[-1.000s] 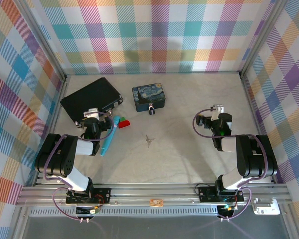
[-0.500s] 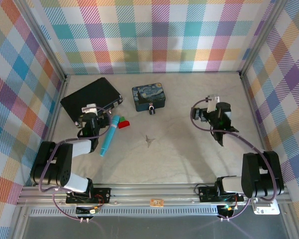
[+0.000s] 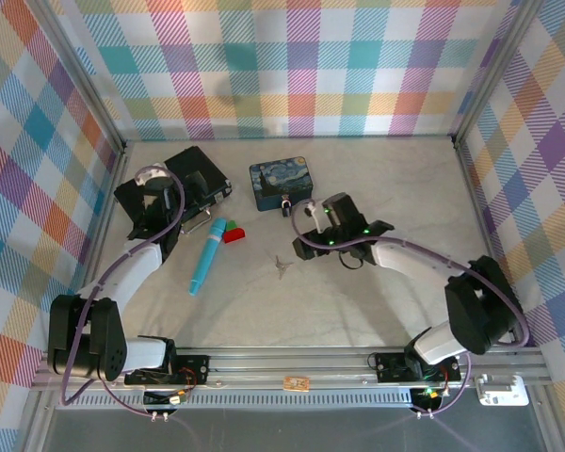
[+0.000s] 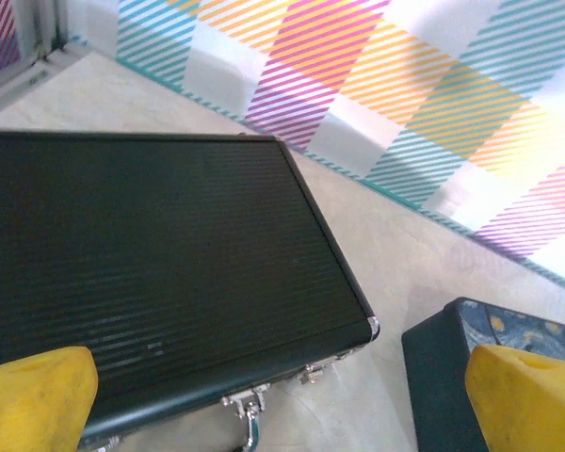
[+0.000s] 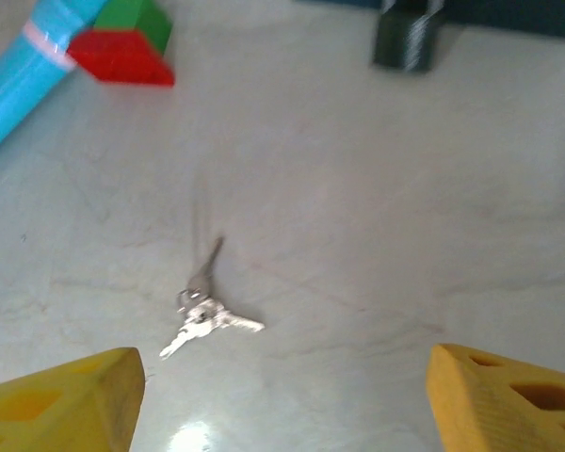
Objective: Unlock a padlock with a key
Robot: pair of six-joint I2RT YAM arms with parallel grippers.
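At left, over ribbed black case (image 4: 169, 273): left gripper (image 4: 282, 405) spread wide, empty. Mid-table, lying flat, near small black padlock (image 5: 405, 42): tiny silvery ringed key (image 5: 202, 315). Probably light, thin, slippery; best pinched at the bow. Nearby: right gripper (image 5: 282, 400), jaws apart, empty.

The picture's top edge crops the padlock (image 5: 404, 40).
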